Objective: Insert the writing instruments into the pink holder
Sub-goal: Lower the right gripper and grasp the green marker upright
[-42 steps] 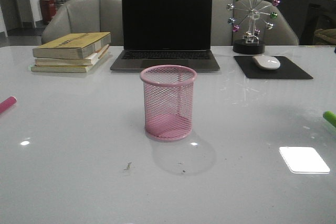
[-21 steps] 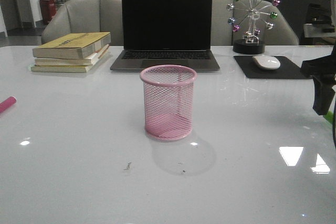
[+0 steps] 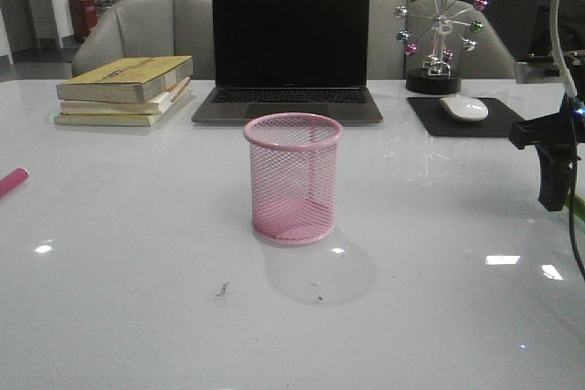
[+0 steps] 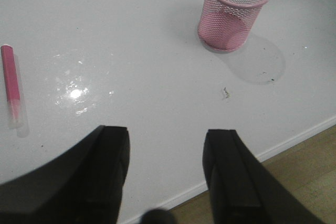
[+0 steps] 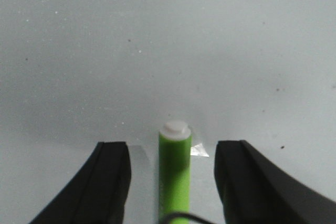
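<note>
Right gripper (image 5: 172, 182), fingers spread, straddles the lime-green marker pen (image 5: 174, 174) lying on the white table (image 3: 137, 299); apparently not yet touching. An off-centre close could roll it. Pale pink wire-mesh holder (image 3: 292, 178) stands mid-table, well apart.

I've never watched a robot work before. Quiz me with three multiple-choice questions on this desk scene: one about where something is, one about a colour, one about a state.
1. Where does the green marker lie?
A. inside the pink holder
B. on the table between the right gripper's open fingers
C. on the books

2. What colour is the marker near the left gripper?
A. blue
B. magenta pink
C. black

3. What is in the pink holder?
A. nothing
B. one marker
C. two markers

Answers:
1 B: the right wrist view shows the right gripper straddling it, apart from both fingers.
2 B: the left wrist view shows it pink, away from the left gripper.
3 A: only mesh and base are visible.
</note>
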